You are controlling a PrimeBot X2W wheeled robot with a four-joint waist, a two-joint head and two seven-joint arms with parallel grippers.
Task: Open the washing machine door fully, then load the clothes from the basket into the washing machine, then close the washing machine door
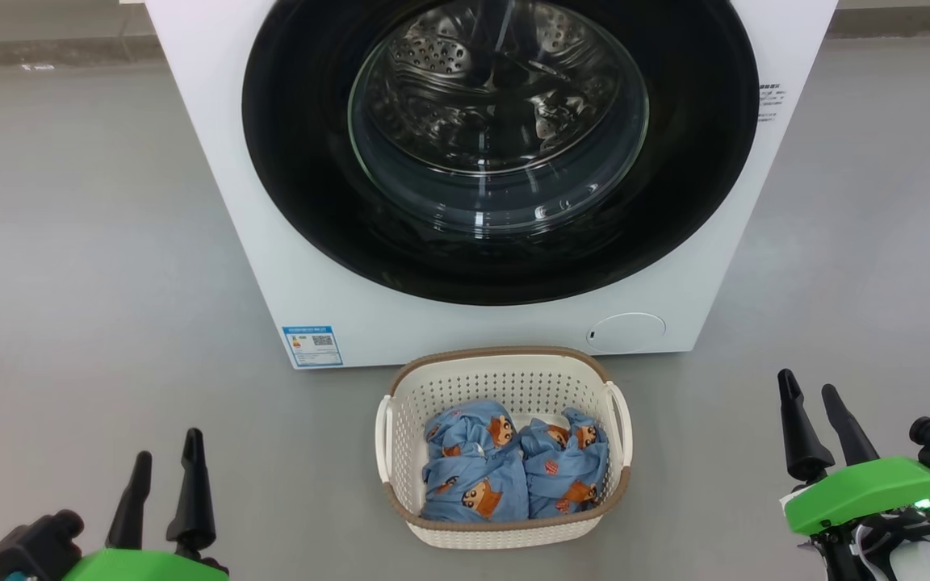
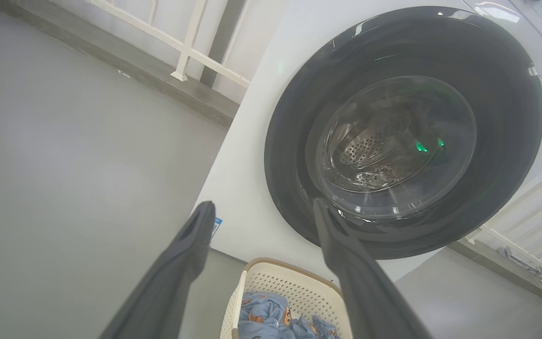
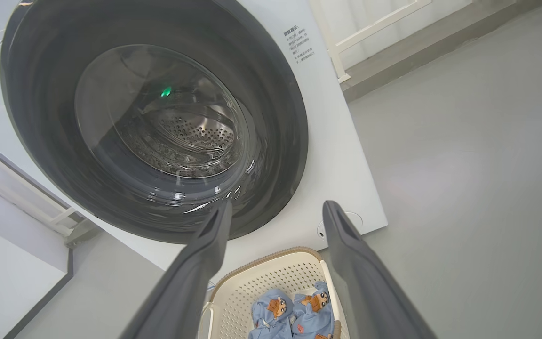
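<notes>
1. The washing machine [image 1: 215, 202], a big white box, stood on the grey floor [image 1: 69, 282] straight ahead of me, its front facing me
2. The washing machine door [image 1: 295, 161] lay shut, flat against that front. Its wide glossy black rim ringed a clear glass bowl, and the steel drum with its small holes showed through the glass
3. The basket [image 1: 505, 355], cream plastic with a brown rim and white side handles, sat on the floor just in front of the machine, below the door and between my two arms
4. The clothes [image 1: 477, 476] lay inside the basket as two bunched light-blue bundles side by side, touching, printed with small brown-and-orange cartoon figures
5. My left gripper [image 1: 168, 448] hung low on my left, well apart from the basket, its two dark fingers spread wide with nothing between them. Its wrist view looked past the fingers towards the door
6. My right gripper [image 1: 807, 383] hung on my right, also well clear of the basket, fingers parted wide and empty
7. A round flap [image 1: 626, 332] sat low on the machine's front, right of centre
8. A small blue label sticker [image 1: 312, 345] sat at the lower left corner of that front
</notes>
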